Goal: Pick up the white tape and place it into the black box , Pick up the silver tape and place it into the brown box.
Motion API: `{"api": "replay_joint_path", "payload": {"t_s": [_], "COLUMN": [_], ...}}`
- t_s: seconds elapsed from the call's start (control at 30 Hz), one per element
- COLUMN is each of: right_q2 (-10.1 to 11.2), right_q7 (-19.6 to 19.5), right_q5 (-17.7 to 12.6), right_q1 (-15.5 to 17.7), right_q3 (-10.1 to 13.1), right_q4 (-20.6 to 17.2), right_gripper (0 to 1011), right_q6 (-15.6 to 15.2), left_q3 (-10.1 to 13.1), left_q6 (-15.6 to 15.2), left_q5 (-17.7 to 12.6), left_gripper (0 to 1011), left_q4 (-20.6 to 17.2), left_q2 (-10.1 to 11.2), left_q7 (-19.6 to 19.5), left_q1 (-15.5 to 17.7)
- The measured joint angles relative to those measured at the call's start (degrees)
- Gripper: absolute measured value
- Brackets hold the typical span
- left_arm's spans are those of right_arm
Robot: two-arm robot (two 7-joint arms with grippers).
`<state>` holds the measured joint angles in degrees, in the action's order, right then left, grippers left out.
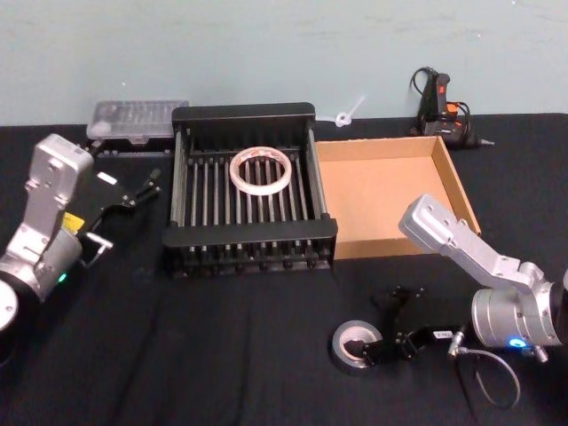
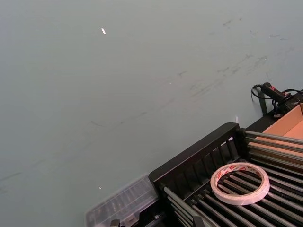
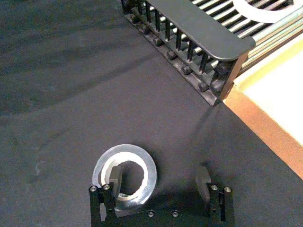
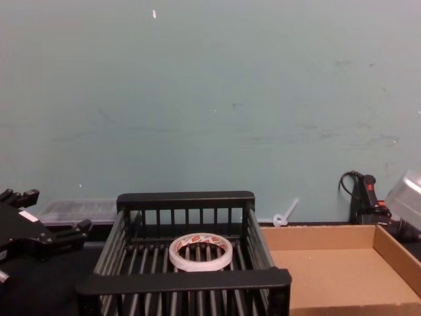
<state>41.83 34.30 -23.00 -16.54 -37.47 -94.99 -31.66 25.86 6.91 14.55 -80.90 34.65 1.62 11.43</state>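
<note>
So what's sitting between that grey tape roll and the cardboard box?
Only bare black cloth separates the silver tape from the brown box, per the right wrist view.

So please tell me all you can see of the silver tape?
The silver tape is a thick grey-silver roll with a pale inner core, lying flat on the black cloth in front of the brown box. The open right gripper straddles its rim, one finger in the hole, one outside.

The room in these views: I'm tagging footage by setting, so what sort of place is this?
Probably a lab or workshop test bench: a black-clothed table against a bare, scuffed teal wall, with a glue-gun-like tool and a clear plastic parts case at the back.
</note>
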Motion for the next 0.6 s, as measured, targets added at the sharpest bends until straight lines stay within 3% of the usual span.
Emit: {"api": "replay_joint_path", "payload": {"t_s": [0.43,0.6], "right_q2": [0.05,0.08], "right_q7": [0.0,0.01], "right_q5": [0.01,0.02], "right_q1": [0.05,0.08], "right_q3": [0.06,0.07], "right_q4": [-0.01,-0.01], "right_gripper": [1002,912], "right_q6": [-0.01,-0.06], "left_q3": [0.0,0.0], "left_q6": [0.0,0.0], "left_q5": [0.0,0.0], "left_gripper": [1001,1001], "left_q4": [0.0,0.0], "left_q2": [0.0,0.0], "left_q7": [0.0,0.0], "left_q1": [0.0,0.0]}}
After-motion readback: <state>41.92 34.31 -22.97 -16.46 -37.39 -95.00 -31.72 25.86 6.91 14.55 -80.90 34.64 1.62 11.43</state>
